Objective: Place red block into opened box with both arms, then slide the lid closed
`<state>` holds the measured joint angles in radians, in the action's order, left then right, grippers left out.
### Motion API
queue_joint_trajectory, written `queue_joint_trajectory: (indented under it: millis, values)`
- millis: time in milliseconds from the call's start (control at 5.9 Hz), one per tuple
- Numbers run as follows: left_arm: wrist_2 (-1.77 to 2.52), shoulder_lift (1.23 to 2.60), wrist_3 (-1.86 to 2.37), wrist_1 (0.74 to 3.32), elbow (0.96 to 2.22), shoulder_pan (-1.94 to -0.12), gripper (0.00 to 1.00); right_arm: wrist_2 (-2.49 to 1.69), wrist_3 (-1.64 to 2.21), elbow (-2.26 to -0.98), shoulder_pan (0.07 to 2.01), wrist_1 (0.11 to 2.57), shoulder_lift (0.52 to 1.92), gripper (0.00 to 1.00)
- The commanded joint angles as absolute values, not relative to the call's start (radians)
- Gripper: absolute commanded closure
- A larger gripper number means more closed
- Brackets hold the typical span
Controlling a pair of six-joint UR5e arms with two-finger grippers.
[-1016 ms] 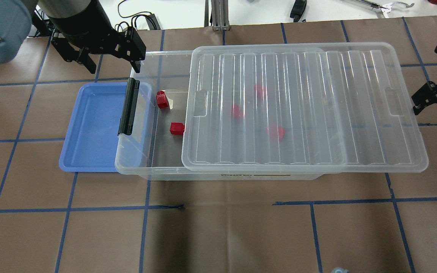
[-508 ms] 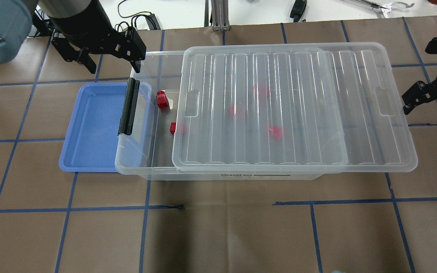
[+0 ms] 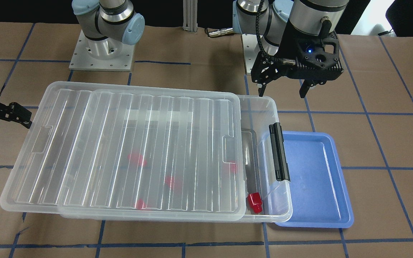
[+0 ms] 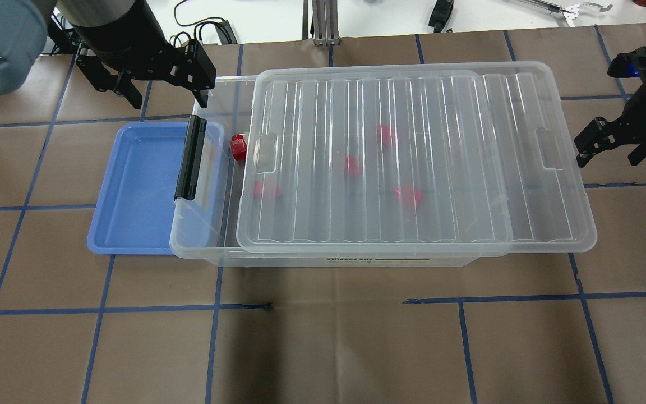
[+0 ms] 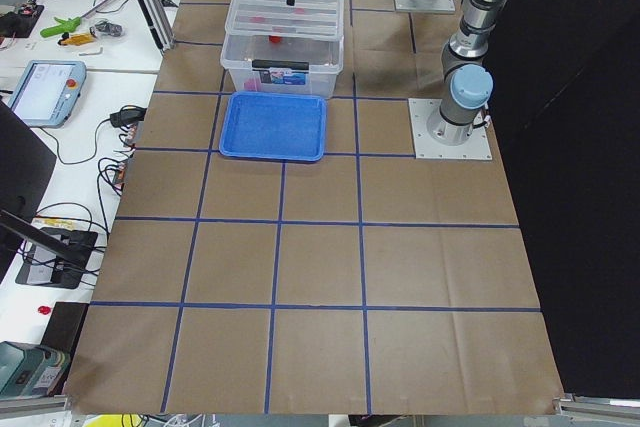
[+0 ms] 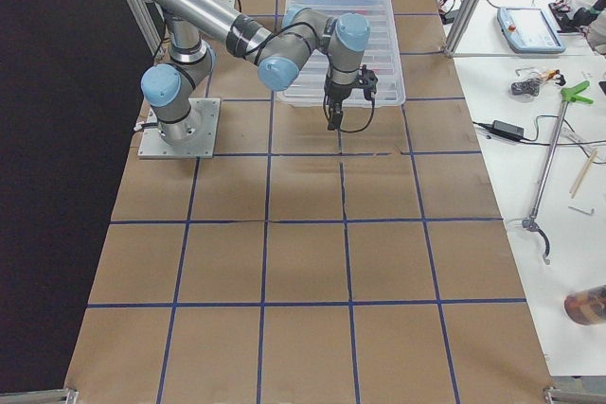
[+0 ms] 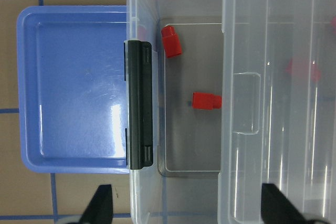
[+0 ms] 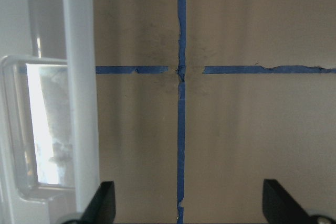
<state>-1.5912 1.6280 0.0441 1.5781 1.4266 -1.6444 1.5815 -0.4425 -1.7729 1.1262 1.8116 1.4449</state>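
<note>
Plainly the step in hand is the closing slide. Taking the overhead view as the dial, the lid [image 4: 413,163] lies on top of the box [image 4: 199,247] but overhangs its 3 o'clock end, and a strip at the 9 o'clock end is uncovered beside the black latch bar [image 4: 190,159]. The right gripper [image 4: 609,150] sits at the lid's 3 o'clock short edge, fingers spread and grasping nothing, with one fingertip at or just against that edge; I cannot tell if it truly touches. To do this well, I judge the push should run straight toward 9 o'clock, low and level against the rim near the tab notch, so the lid neither skews nor rides up, and it should end once the lid's edge meets the latch end. The left gripper [image 4: 169,96] hovers apart, released and holding nothing, above the box's 10 o'clock corner, and would best stay out of the lid's path. Inside the box lie five red pieces: one red block [image 4: 238,147] in the open strip, one just under the lid's leading edge, three more blurred beneath the ribs. A blue tray [image 4: 138,185] lies at 9 o'clock, tucked partly under the box.
</note>
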Motion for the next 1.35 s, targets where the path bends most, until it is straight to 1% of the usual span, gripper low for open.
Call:
queue_joint_trajectory:
  millis: [0,508,1185]
  values:
    - [-1.591,1.628,0.043,1.578,1.427,-1.644,0.02,1.542,-0.436,-1.795,1.134,1.809,1.445,0.0]
    - [-1.591,1.628,0.043,1.577,1.427,-1.644,0.02,1.528,-0.367,-1.799,1.201,1.807,1.447,0.0]
    - [-1.591,1.628,0.043,1.577,1.427,-1.644,0.02,1.461,-0.356,-1.801,1.23,1.806,1.447,0.0]
